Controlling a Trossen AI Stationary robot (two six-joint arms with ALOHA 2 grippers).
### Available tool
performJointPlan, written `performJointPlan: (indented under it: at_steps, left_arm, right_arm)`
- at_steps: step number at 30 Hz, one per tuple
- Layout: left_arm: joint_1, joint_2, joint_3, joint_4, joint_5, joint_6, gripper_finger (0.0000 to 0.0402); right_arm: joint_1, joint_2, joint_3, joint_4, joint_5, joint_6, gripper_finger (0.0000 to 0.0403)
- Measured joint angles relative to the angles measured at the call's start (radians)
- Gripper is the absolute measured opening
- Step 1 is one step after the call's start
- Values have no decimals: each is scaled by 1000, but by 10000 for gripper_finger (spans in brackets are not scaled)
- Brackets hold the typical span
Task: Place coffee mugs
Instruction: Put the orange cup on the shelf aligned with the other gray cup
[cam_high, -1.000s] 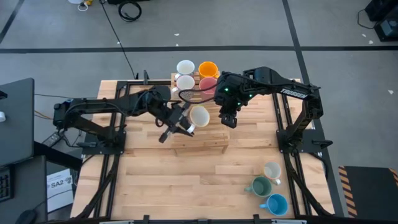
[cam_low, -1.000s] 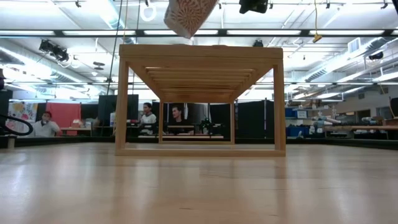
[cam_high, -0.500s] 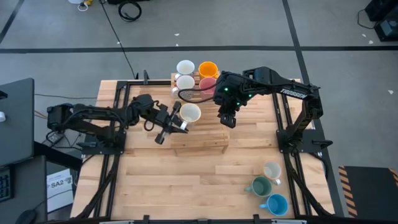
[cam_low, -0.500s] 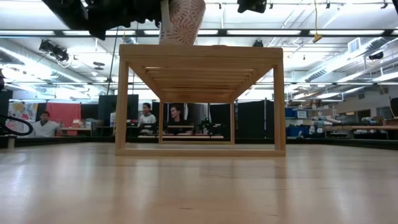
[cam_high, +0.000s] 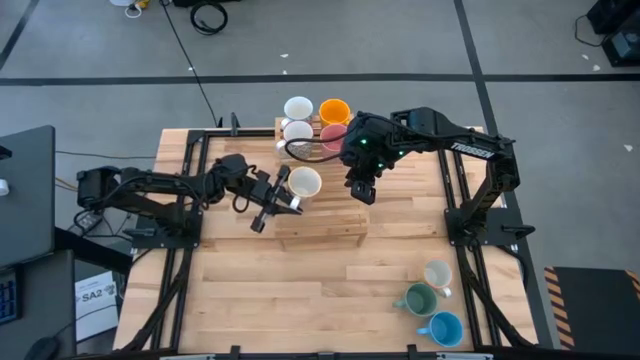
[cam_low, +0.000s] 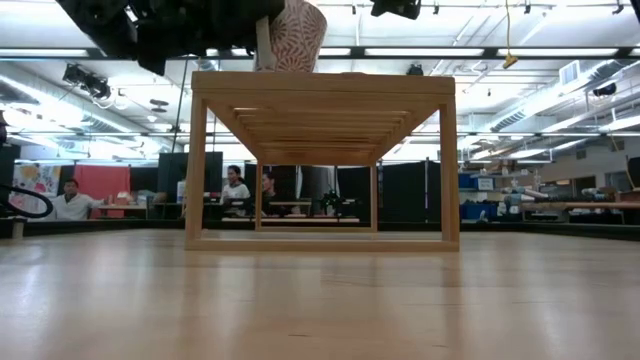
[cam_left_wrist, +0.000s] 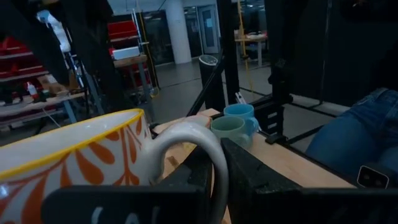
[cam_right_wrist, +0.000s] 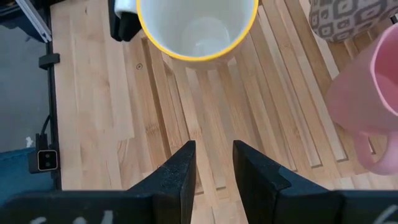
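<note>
Left pincer (cam_high: 284, 196) gripping patterned mug (cam_high: 304, 182), level

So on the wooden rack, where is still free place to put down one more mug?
The rack's front slats, toward the three mugs at the table's near right corner, are bare. The back edge is crowded: two white mugs, the orange mug and the pink mug. The left claw holds the patterned mug over the rack's left side.

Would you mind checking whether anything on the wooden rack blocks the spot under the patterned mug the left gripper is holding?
Nothing visible does. The left gripper is shut on the patterned mug by its handle, over the wooden rack. The slats beneath it look bare; the pink mug stands apart, and the right gripper hovers open nearby.
</note>
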Motion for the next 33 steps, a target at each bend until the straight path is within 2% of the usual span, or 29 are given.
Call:
performJointPlan:
  at_steps: [13, 20, 28, 33]
  left_arm:
    - [0, 3, 2, -79, -3, -28, 32]
    - [0, 3, 3, -85, -6, -105, 32]
    - [0, 3, 3, -91, -4, -102, 33]
    - [-1, 5, 0, -104, -6, -133, 54]
  right_arm:
    - [0, 0, 0, 0, 2, 0, 112]
    - [0, 0, 0, 0, 2, 0, 112]
    - [0, 0, 0, 0, 2, 0, 112]
    - [0, 0, 0, 0, 2, 0, 112]
